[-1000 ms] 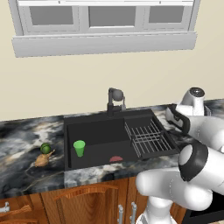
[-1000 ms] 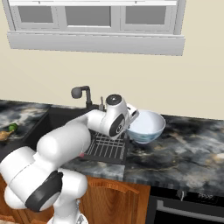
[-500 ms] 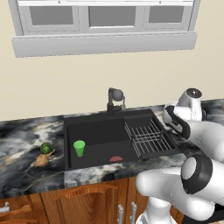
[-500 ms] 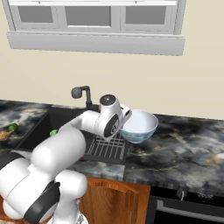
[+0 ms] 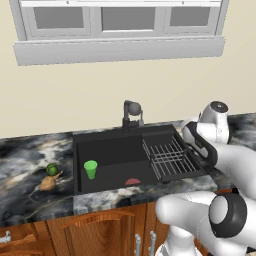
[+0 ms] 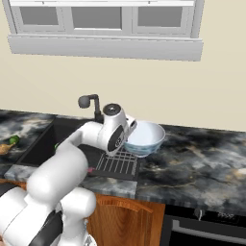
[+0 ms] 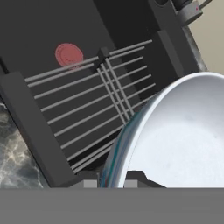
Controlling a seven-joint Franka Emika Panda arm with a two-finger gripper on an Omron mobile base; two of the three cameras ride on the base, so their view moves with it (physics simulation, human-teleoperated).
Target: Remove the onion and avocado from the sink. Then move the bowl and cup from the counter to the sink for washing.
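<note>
My gripper [image 6: 129, 132] is shut on the rim of the white, blue-rimmed bowl [image 6: 146, 138] and holds it tilted in the air at the right edge of the sink [image 5: 112, 150], over the wire rack [image 5: 167, 158]. In the hand view the bowl [image 7: 183, 140] sits between my fingertips [image 7: 89, 183], with the rack [image 7: 87, 105] beneath. The green cup [image 5: 90, 169] stands upright inside the basin at its left. The onion [image 5: 47, 183] and the avocado [image 5: 51, 169] lie together on the counter [image 5: 25, 155] left of the sink.
A dark faucet [image 5: 131, 114] rises behind the basin's middle. A red drain disc [image 5: 132, 181] lies on the basin floor near the front. Marbled counter [image 6: 202, 158] stretches to the right of the sink, and a window ledge [image 5: 120, 50] runs above.
The gripper has carried the bowl a little to the left, from over the counter toward the rack side of the sink. Cup, onion and avocado have not moved.
</note>
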